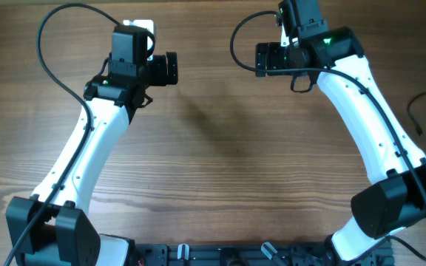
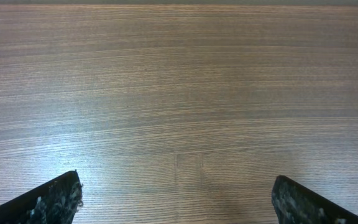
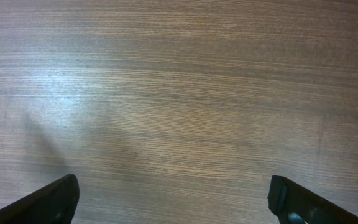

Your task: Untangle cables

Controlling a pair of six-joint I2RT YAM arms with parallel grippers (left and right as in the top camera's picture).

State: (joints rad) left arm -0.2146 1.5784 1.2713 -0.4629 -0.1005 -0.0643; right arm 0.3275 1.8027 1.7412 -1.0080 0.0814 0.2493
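Tangled cables show at the right edge of the wooden table [image 1: 220, 148] in the overhead view. My left gripper [image 1: 170, 68] is held up at the far left, open and empty. In the left wrist view its two fingertips [image 2: 176, 182] stand wide apart over bare wood. My right gripper [image 1: 261, 59] is held up at the far right, open and empty. In the right wrist view its fingertips [image 3: 173, 182] are also wide apart over bare wood. The two grippers face each other across a gap.
Thin black cables loop at the table's right edge beside the right arm. A small white piece behind the left wrist is part of the arm. The arm bases stand at the near edge.
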